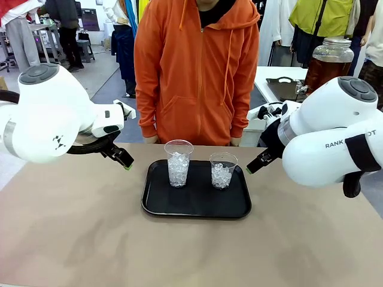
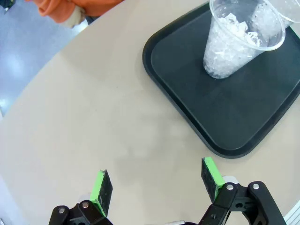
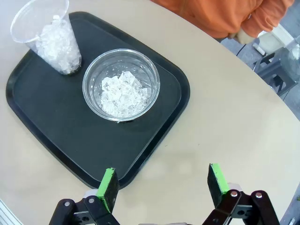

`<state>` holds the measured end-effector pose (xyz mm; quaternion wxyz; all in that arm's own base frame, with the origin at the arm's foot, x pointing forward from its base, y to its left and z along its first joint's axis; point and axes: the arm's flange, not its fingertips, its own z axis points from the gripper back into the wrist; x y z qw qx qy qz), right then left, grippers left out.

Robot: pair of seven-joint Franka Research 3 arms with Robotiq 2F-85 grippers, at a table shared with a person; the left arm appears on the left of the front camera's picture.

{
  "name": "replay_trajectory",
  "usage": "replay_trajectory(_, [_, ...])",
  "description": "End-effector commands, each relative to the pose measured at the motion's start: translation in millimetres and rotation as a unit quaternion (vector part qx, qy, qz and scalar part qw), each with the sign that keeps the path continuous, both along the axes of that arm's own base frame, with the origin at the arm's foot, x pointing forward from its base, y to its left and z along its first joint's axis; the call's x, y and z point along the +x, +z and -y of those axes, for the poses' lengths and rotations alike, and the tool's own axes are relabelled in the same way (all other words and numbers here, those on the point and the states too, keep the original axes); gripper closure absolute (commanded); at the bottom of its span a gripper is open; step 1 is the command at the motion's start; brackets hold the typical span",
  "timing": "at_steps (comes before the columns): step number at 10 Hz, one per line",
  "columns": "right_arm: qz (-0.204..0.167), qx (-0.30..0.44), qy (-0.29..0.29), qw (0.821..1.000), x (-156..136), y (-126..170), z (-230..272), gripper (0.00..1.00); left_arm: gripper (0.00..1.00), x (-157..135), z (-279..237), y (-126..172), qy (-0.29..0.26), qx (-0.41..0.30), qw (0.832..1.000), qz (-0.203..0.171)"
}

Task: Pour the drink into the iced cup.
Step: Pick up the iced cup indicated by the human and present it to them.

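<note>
Ice fills two clear plastic cups standing upright on a black tray [image 1: 197, 204] at the middle of the tan worktop [image 1: 84, 233]: a taller iced cup [image 1: 178, 162] toward the robot's left and a shorter iced cup [image 1: 222, 170] near it on the right, the two not touching. Neither cup holds any liquid. The left end effector [image 1: 121, 158] hovers above bare worktop just left of the tray, its green-padded jaws spread wide with nothing between them; its wrist view looks down on the tray's rounded corner and the taller cup beyond. The right end effector [image 1: 255, 162] hangs at the tray's opposite side, jaws likewise wide apart and empty, one fingertip over the tray's rim and the other over the worktop, with the shorter cup just ahead of it. A person [image 1: 197, 72] in an orange hooded top stands at the far edge, hands low by the worktop. The drink [image 1: 322, 76], clear amber-brown, sits well apart from the cups in a lidded glass dispenser jar [image 1: 331, 55] on a white table behind the person, at the far right.
</note>
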<state>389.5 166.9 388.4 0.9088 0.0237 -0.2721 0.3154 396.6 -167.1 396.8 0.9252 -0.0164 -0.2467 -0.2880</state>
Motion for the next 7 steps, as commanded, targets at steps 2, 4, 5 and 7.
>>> replay_trajectory(2, [-0.009,0.006,0.004,1.000,2.0,0.3,1.2,0.00,0.00,0.0,0.0,0.0,0.000,0.000,1.000,0.000])
replay_trajectory(4, [-0.004,0.026,-0.009,1.000,7.3,27.0,3.2,0.00,0.00,3.2,3.2,23.8,0.017,-0.005,1.000,0.000])
replay_trajectory(5, [-0.007,0.052,-0.014,0.999,8.6,49.6,8.2,0.00,0.00,4.7,5.9,43.9,0.015,-0.016,1.000,0.004])
replay_trajectory(7, [-0.030,0.116,-0.013,0.993,10.4,86.7,21.1,0.00,0.00,14.1,8.5,84.3,0.025,-0.050,0.998,-0.013])
